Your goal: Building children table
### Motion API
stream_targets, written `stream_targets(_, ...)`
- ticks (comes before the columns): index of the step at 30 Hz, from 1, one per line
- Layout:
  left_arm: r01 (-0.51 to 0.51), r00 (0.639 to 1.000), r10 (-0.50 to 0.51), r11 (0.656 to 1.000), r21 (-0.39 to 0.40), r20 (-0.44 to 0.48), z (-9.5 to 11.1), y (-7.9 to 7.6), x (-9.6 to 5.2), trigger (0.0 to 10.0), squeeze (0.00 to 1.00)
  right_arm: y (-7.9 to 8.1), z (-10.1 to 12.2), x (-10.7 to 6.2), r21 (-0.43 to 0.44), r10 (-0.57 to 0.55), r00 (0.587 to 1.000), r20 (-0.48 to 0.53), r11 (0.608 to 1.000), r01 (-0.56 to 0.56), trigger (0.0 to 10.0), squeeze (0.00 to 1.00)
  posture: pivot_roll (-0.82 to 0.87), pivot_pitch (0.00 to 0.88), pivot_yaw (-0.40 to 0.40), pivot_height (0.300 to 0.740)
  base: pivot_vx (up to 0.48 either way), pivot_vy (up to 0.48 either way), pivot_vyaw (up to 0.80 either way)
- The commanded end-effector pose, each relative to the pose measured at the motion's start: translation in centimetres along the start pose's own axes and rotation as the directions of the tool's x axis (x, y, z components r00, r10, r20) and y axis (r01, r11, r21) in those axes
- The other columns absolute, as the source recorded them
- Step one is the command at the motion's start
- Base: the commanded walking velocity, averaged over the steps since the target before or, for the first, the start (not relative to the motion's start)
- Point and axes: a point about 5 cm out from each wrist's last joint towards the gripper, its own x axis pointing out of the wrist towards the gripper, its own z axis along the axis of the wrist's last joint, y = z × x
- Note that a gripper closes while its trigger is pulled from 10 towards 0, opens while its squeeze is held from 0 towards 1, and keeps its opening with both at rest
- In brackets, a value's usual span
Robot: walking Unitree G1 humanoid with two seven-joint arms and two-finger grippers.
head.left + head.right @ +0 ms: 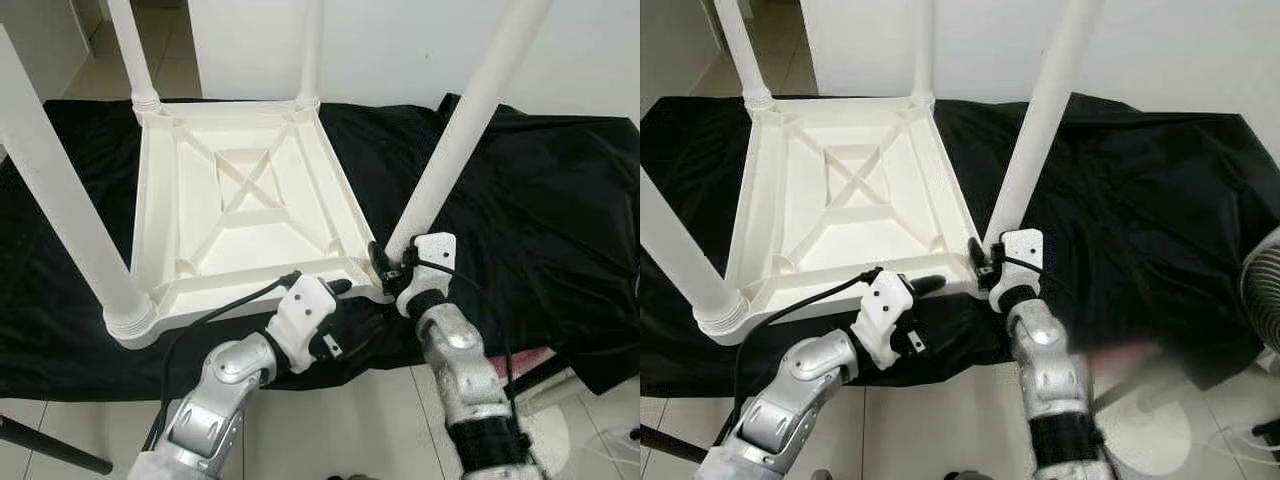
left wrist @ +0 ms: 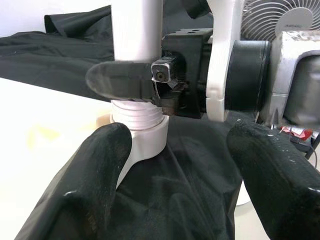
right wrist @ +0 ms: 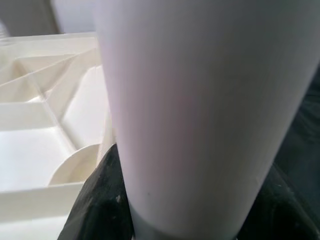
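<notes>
Upside down on a black cloth (image 1: 560, 180), the white moulded-plastic tabletop (image 1: 240, 200), its underside ribbed and braced with a cross, carries smooth tapered round legs standing up from its far corners and its near left corner (image 1: 60, 200). At the tabletop's near edge the left claw (image 1: 335, 290) hovers with fingers spread and grasping nothing, while at its near right corner the right claw (image 1: 385, 262) is clenched round the foot of the last leg (image 1: 460, 140). That leg leans above its threaded socket, so the fitting step looks unfinished; the next move likely calls for righting the leg and screwing it home.
</notes>
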Motion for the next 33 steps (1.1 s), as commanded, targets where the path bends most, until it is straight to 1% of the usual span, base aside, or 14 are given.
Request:
stream_targets(1,-0.034,0.999,0.035,0.999,0.005,-0.019,-0.2,0.1,0.1,10.0,0.0,-0.1,-0.9,-0.7,0.008,-0.167,0.986,-0.03,0.986,0.167,10.0,0.0,-0.04,0.095,-0.052,0.74,0.0,0.0,0.0)
stream_targets(2,-0.034,0.999,0.035,0.999,0.005,-0.019,-0.2,0.1,0.1,10.0,0.0,-0.1,-0.9,-0.7,0.008,-0.167,0.986,-0.03,0.986,0.167,10.0,0.0,-0.04,0.095,-0.052,0.74,0.0,0.0,0.0)
stream_targets(4,-0.033,0.999,0.033,0.999,0.005,-0.018,-0.2,0.1,0.1,10.0,0.0,0.6,-0.6,-0.6,0.005,-0.174,0.985,-0.014,0.985,0.174,10.0,0.0,-0.04,0.095,-0.051,0.74,0.0,0.0,0.0)
stream_targets(11,-0.023,1.0,0.023,1.0,0.003,-0.018,-0.1,0.0,0.2,10.0,0.0,0.5,-0.4,-0.8,-0.003,-0.174,0.985,-0.016,0.985,0.174,10.0,0.0,-0.05,0.1,-0.044,0.74,0.0,0.0,0.0)
stream_targets(13,-0.02,1.0,0.02,1.0,0.006,-0.021,-0.1,0.0,0.2,10.0,0.0,0.7,-0.5,-0.9,0.009,-0.14,0.99,-0.024,0.99,0.141,10.0,0.0,-0.05,0.102,-0.042,0.74,0.0,0.0,0.0)
stream_targets(16,-0.018,1.0,0.018,1.0,0.009,-0.023,-0.1,0.0,0.2,10.0,0.0,0.8,-0.6,-0.9,0.015,-0.132,0.991,-0.029,0.991,0.132,10.0,0.0,-0.05,0.102,-0.042,0.74,0.0,0.0,0.0)
stream_targets(17,-0.018,1.0,0.018,1.0,0.01,-0.023,-0.1,0.1,0.2,10.0,0.0,0.9,-0.6,-1.0,0.032,-0.11,0.994,-0.027,0.993,0.111,10.0,0.51,-0.05,0.104,-0.042,0.74,0.0,0.0,0.0)
stream_targets(18,-0.018,1.0,0.018,1.0,0.01,-0.023,-0.1,0.1,0.2,10.0,0.0,0.9,-0.6,-1.0,0.032,-0.11,0.994,-0.027,0.993,0.111,10.0,0.51,-0.05,0.104,-0.042,0.74,0.0,0.0,0.0)
stream_targets(19,-0.017,1.0,0.017,1.0,0.011,-0.023,-0.1,0.1,0.2,10.0,0.0,1.0,-0.6,-1.1,0.049,-0.089,0.996,-0.019,0.995,0.089,10.0,1.0,-0.05,0.103,-0.041,0.74,0.0,0.0,0.0)
stream_targets(26,-0.02,1.0,0.02,1.0,0.011,-0.02,0.0,0.2,0.3,10.0,0.0,0.8,-0.1,-1.4,0.068,-0.014,1.0,0.023,0.998,0.013,10.0,1.0,-0.05,0.102,-0.043,0.74,0.0,0.0,0.0)
stream_targets(30,-0.021,1.0,0.021,1.0,0.013,-0.02,0.0,0.1,0.4,10.0,0.0,0.4,-0.2,-1.4,0.06,0.066,0.998,0.018,0.996,-0.067,10.0,1.0,-0.05,0.103,-0.048,0.74,0.0,0.0,0.0)
stream_targets(31,-0.022,1.0,0.022,1.0,0.012,-0.019,0.0,0.1,0.5,10.0,0.0,0.3,-0.2,-1.5,0.055,0.087,0.996,0.022,0.995,-0.088,10.0,0.89,-0.05,0.101,-0.05,0.74,0.0,0.0,0.0)
stream_targets(32,-0.022,1.0,0.022,1.0,0.012,-0.019,0.0,0.1,0.5,10.0,0.0,0.3,-0.2,-1.5,0.055,0.087,0.996,0.022,0.995,-0.088,10.0,0.89,-0.05,0.101,-0.05,0.74,0.0,0.0,0.0)
stream_targets(33,-0.023,1.0,0.023,1.0,0.011,-0.017,0.1,0.1,0.5,10.0,0.0,0.0,-0.1,-1.5,0.041,0.121,0.992,0.03,0.992,-0.122,10.0,0.0,-0.05,0.1,-0.05,0.74,0.0,0.0,0.0)
